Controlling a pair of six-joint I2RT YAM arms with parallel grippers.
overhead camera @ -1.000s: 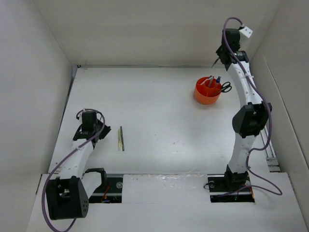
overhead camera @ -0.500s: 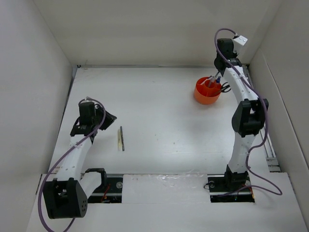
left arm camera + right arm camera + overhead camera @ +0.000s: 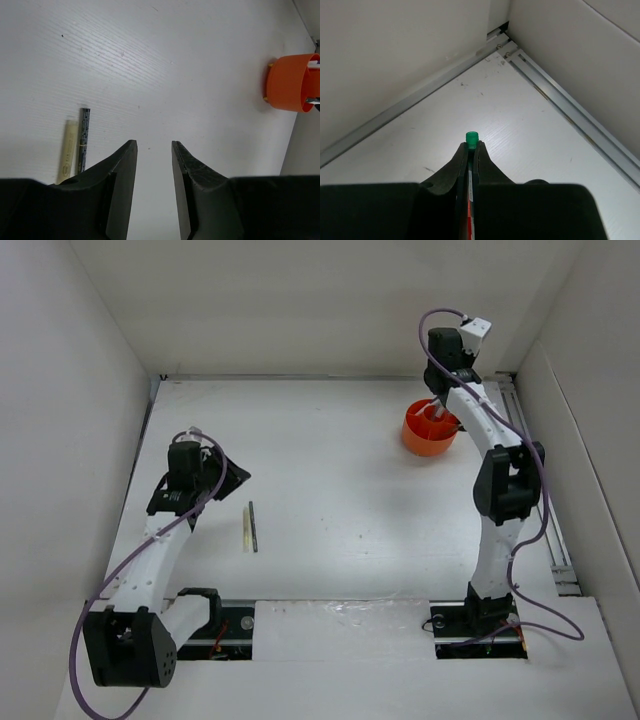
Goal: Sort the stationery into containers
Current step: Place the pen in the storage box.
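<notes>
Two pieces of stationery lie side by side on the white table: a dark pen (image 3: 253, 527) (image 3: 84, 140) and a pale yellow stick (image 3: 244, 531) (image 3: 66, 151). My left gripper (image 3: 228, 478) (image 3: 152, 146) hovers just up and left of them, jaws a little apart with nothing between them. The orange container (image 3: 428, 432) (image 3: 290, 83) stands at the far right with pens in it. My right gripper (image 3: 461, 370) (image 3: 471, 146) hangs over it, shut on a thin pen with a green cap (image 3: 471, 137).
White walls close in the table on the left, back and right. A metal rail (image 3: 560, 105) runs along the right wall and back corner. The right arm's links (image 3: 508, 485) stand right of the container.
My left gripper has risen, swung right toward the two pens and opened a little. My right arm has lowered its pen toward the orange container.
</notes>
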